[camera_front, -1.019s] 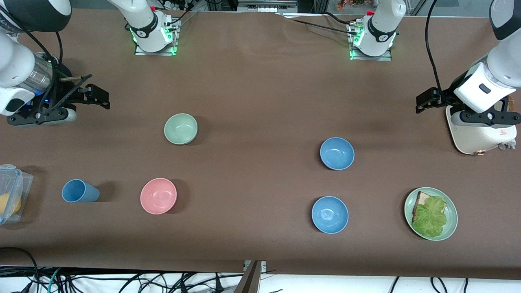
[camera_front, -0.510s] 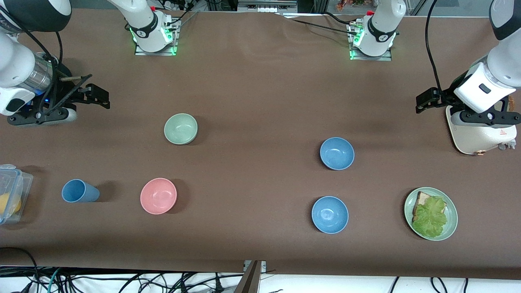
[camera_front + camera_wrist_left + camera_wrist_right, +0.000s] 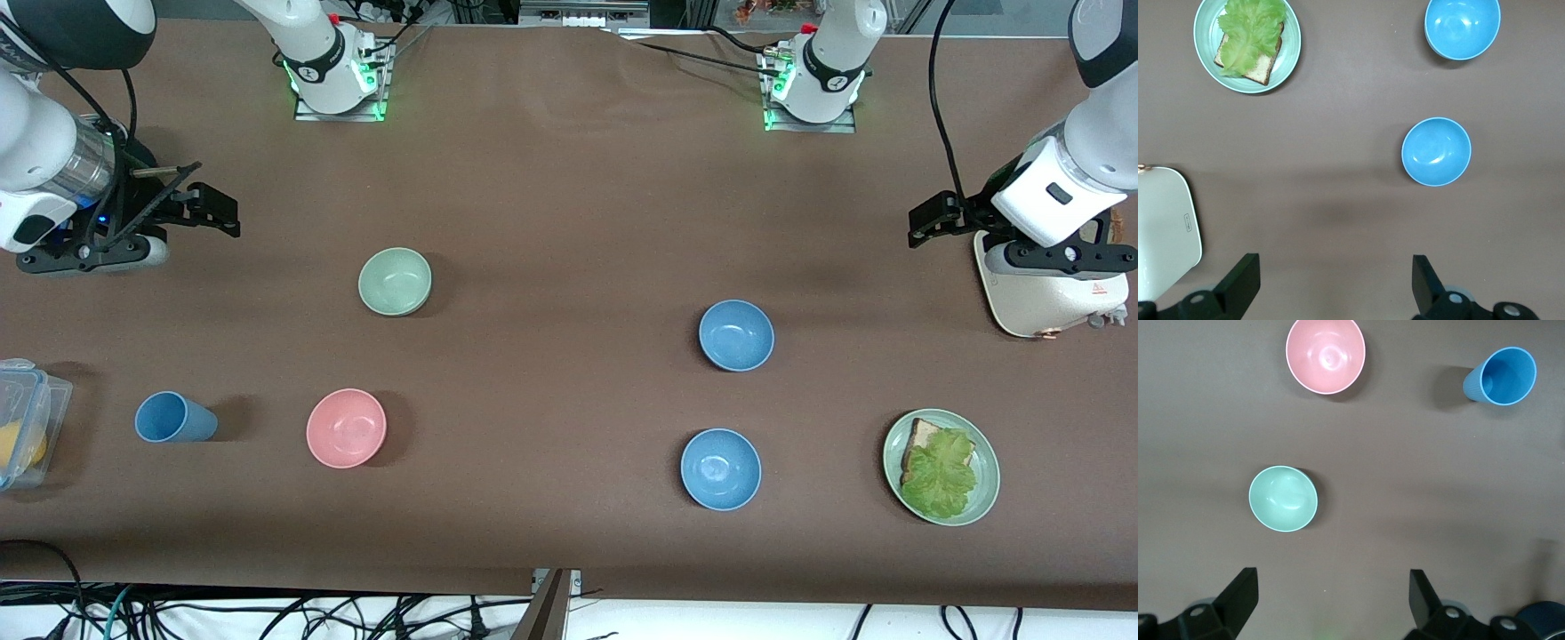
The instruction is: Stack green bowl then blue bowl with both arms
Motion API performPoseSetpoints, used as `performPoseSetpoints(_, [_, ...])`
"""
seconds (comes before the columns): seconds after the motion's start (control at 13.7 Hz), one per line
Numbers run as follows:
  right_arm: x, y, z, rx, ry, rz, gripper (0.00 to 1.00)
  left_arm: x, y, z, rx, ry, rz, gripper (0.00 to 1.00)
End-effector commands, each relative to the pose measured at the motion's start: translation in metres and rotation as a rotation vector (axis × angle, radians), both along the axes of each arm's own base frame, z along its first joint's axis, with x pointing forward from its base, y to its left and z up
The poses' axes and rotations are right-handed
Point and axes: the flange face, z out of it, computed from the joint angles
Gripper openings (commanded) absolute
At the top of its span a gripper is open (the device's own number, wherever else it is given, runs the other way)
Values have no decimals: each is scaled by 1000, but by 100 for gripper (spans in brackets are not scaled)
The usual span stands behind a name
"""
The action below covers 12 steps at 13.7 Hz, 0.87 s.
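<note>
Green bowl (image 3: pixel 395 281): sits upright and empty on the brown table (image 3: pixel 569 222), toward the right arm's end; nothing touches it.
Pink bowl (image 3: pixel 346 428): nearer the front camera than the green bowl and well apart from it.
Blue cup (image 3: pixel 174 418): beside the pink bowl, closer to the right arm's end of the table.
Blue bowl (image 3: pixel 736 335): upright and empty, toward the left arm's end, well apart from the green bowl.
Second blue bowl (image 3: pixel 720 468): nearer the front camera than the first, apart from it, also empty.
Green plate (image 3: pixel 982 498): carries bread and lettuce, beside the second blue bowl at the left arm's end.
Right gripper (image 3: pixel 191 206): hangs over bare table at the right arm's end; in the right wrist view its fingers (image 3: pixel 1238 597) stand spread wide with nothing between them.
Left gripper (image 3: pixel 933 218): hangs over the table at the left arm's end, just beside a white appliance (image 3: pixel 1045 298); its fingers (image 3: pixel 1426 280) are spread wide and hold nothing.
Clear container (image 3: pixel 27 422): at the table edge near the blue cup, something yellow inside.
</note>
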Motion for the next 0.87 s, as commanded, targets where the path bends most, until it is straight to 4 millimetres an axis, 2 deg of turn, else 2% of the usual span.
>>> performPoseSetpoints(0.0, [-2, -4, 6, -11, 4, 13, 100, 0, 1, 8, 12, -2, 8, 100])
performPoseSetpoints(0.8, [-3, -4, 7, -11, 5, 11, 100, -2, 0, 6, 14, 14, 5, 100])
